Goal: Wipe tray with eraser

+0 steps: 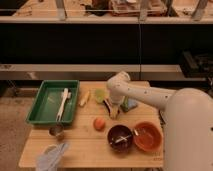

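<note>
A green plastic tray point(47, 105) sits at the left end of a wooden table point(85, 146); shallow and rectangular with a raised rim, it looks stiff, smooth and light, and is likely to slide unless a wiping stroke presses straight down. A white long-handled utensil point(63, 101) lies lengthwise on the tray floor and would block a full pass. Just off the tray's near right corner stands a small metal cup point(56, 131); a crumpled pale blue cloth point(52, 156) lies at the table's front edge.

Right of the tray are a yellowish oblong item point(85, 97) and a pale green rounded object point(99, 94); nearer the front sits an orange-red round fruit point(99, 123).

At mid-table the gripper point(110, 106) of the white arm point(150, 95) is down at the tabletop over the eraser point(113, 112), a small block striped dark, red and pale, well apart from the tray. Whether the gripper has closed on the block cannot be told. The eraser looks light and firm with a little give, neither fragile nor slick; it is probably best pinched across its narrow sides, with a broad flat face left free underneath for wiping.

Just beside the eraser, to the right, rests a blue-green wedge-shaped object point(129, 104); at front right a dark glossy bowl point(120, 139) and an orange bowl point(147, 136) stand side by side, both smooth, round and hard-looking.
</note>
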You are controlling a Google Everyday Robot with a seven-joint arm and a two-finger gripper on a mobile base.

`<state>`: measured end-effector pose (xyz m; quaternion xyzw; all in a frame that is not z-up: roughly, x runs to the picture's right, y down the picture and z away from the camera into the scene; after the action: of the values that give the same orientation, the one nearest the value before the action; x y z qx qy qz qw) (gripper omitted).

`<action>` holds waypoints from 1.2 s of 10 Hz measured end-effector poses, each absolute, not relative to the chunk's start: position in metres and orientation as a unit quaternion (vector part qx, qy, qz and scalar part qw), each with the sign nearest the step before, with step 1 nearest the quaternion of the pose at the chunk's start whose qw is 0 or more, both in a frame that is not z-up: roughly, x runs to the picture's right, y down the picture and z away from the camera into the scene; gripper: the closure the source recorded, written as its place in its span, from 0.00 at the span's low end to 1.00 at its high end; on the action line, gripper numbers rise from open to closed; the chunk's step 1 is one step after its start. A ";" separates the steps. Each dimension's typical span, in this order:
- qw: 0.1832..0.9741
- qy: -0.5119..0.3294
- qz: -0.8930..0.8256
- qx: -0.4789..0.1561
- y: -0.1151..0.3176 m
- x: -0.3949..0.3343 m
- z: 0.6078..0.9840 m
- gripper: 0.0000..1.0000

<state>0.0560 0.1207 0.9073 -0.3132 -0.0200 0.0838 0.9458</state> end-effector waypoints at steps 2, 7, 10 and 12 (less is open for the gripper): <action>0.945 -0.032 0.072 -0.317 0.124 0.053 0.908 0.96; 0.944 -0.013 0.081 -0.319 0.117 0.070 0.897 1.00; 0.955 -0.030 0.023 -0.293 0.091 0.085 0.856 1.00; 0.956 -0.029 -0.010 -0.291 0.077 0.093 0.832 1.00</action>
<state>0.0932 0.0772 0.8318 -0.2910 -0.0291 -0.0096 0.9562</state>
